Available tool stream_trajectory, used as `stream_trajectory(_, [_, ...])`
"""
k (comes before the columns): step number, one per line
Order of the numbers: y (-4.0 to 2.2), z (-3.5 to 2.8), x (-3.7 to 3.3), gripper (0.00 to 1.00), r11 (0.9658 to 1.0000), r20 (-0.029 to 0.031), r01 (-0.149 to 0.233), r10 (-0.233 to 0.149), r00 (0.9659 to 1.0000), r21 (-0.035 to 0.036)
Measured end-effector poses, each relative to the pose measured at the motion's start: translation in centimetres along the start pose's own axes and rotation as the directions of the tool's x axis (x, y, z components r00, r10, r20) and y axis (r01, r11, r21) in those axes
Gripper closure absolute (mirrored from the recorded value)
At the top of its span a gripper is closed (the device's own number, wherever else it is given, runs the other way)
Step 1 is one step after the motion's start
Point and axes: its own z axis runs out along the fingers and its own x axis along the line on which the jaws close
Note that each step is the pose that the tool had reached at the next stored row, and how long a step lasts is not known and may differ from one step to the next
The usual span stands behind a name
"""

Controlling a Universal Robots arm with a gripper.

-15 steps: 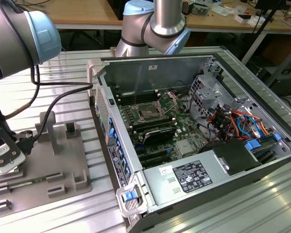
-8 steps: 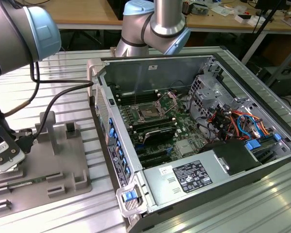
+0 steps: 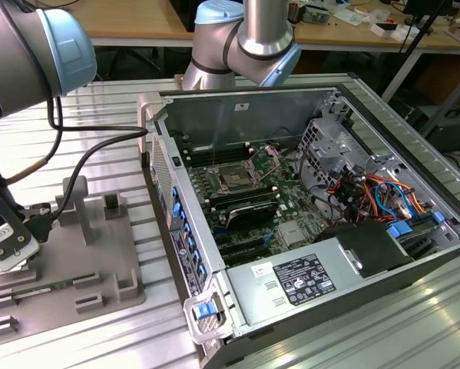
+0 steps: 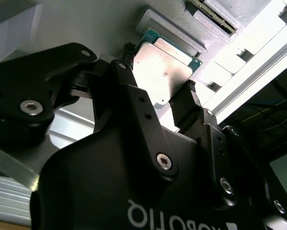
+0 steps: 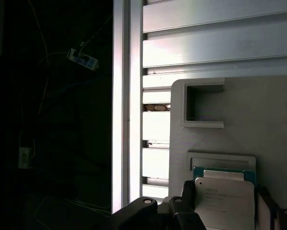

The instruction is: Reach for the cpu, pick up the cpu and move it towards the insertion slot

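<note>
You will find the gripper [image 3: 11,261], at eight o'clock in the exterior view, clipped by the frame edge. In both wrist views its black body masks part of the cpu [image 4: 165,72]. At the insertion slot [image 3: 236,175] the latch is too small to judge.

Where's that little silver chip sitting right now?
In the first wrist view the chip is over the grey plate, held between the gripper's fingers. That plate is at the exterior view's left, beside the open computer case.
</note>
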Motion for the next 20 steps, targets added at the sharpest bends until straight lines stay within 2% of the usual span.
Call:
stream_trajectory(5, [0.01,-0.22,0.00,0.45,1.0000,0.0000,0.000,0.000,1.0000,0.0000])
stream_trajectory(15, [0.04,-1.28,0.02,0.45,1.0000,0.0000,0.000,0.000,1.0000,-0.0001])
stream_trajectory(20, [0.04,-1.31,0.02,0.45,1.0000,0.0000,0.000,0.000,1.0000,0.0000])
